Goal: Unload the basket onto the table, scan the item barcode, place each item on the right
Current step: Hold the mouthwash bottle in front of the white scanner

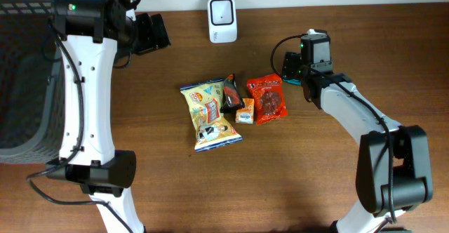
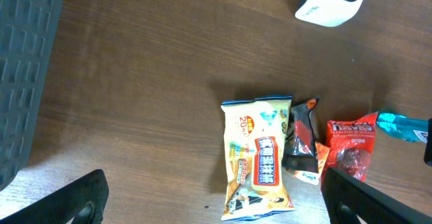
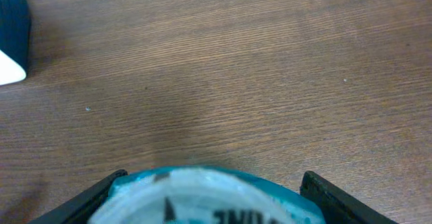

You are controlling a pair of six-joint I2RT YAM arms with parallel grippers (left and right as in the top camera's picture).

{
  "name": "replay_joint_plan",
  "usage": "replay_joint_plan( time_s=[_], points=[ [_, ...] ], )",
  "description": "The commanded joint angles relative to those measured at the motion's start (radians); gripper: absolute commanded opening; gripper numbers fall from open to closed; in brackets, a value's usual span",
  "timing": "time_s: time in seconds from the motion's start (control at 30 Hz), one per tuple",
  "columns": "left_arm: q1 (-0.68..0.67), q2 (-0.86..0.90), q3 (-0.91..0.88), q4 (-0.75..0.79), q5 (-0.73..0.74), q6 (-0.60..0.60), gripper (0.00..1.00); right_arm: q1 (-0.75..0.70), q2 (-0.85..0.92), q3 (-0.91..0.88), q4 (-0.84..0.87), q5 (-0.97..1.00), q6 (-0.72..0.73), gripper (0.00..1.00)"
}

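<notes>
A teal bottle (image 3: 202, 200) with a white label lies between the fingers of my right gripper (image 3: 214, 178). The left finger touches its edge and the right finger (image 3: 331, 197) stands a little off it, so the gripper is open. Overhead, this gripper (image 1: 293, 70) hangs right of the red packet (image 1: 267, 97). The white scanner (image 1: 222, 20) stands at the back centre. My left gripper (image 2: 216, 183) is open and empty, high above the table near a yellow snack bag (image 2: 258, 160).
A dark packet (image 1: 231, 92) and a small orange packet (image 1: 245, 111) lie between the yellow bag (image 1: 209, 115) and the red packet. A dark grey mesh basket (image 1: 24, 78) fills the left edge.
</notes>
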Motion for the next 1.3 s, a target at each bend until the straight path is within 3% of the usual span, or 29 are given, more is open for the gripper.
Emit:
replay_joint_plan(
  time_s=[0.0, 0.13, 0.27, 0.37, 0.5, 0.67, 0.77, 0.8, 0.83, 0.9, 1.0, 1.27],
  points=[
    [0.006, -0.023, 0.003, -0.001, 0.004, 0.012, 0.99, -0.003, 0.003, 0.003, 0.004, 0.010, 0.064, 0.72],
    [0.006, -0.023, 0.003, -0.001, 0.004, 0.012, 0.99, -0.002, -0.070, 0.003, -0.015, -0.019, 0.070, 0.67],
    [0.006, -0.023, 0.003, -0.001, 0.004, 0.012, 0.99, 0.000, -0.090, 0.072, -0.015, -0.235, 0.095, 0.62],
    [0.006, -0.023, 0.003, -0.001, 0.004, 0.012, 0.99, -0.001, -0.090, 0.104, 0.062, -0.375, 0.354, 0.61],
    [0.006, -0.023, 0.003, -0.001, 0.004, 0.012, 0.99, 0.021, -0.051, 0.103, 0.195, -0.385, 0.613, 0.59],
    [0.006, -0.023, 0.003, -0.001, 0.004, 0.012, 0.99, 0.125, 0.114, 0.134, 0.556, -0.398, 1.067, 0.54],
    [0.006, -0.023, 0.003, -0.001, 0.004, 0.012, 0.99, 0.138, 0.264, 0.352, 0.544, -0.485, 1.083, 0.54],
    [0.006, -0.023, 0.003, -0.001, 0.004, 0.012, 0.99, 0.138, 0.328, 0.487, 0.457, -0.495, 1.101, 0.54],
    [0.006, -0.023, 0.003, -0.001, 0.004, 0.012, 0.99, 0.138, 0.385, 0.602, 0.368, -0.503, 1.143, 0.54],
    [0.006, -0.023, 0.003, -0.001, 0.004, 0.012, 0.99, 0.138, 0.496, 0.772, 0.346, -0.544, 1.250, 0.54],
    [0.006, -0.023, 0.003, -0.001, 0.004, 0.012, 0.99, 0.138, 0.584, 0.821, 0.343, -0.563, 1.475, 0.52],
    [0.006, -0.023, 0.003, -0.001, 0.004, 0.012, 0.99, 0.121, 0.624, 0.821, 0.269, -0.547, 1.580, 0.54]
  ],
)
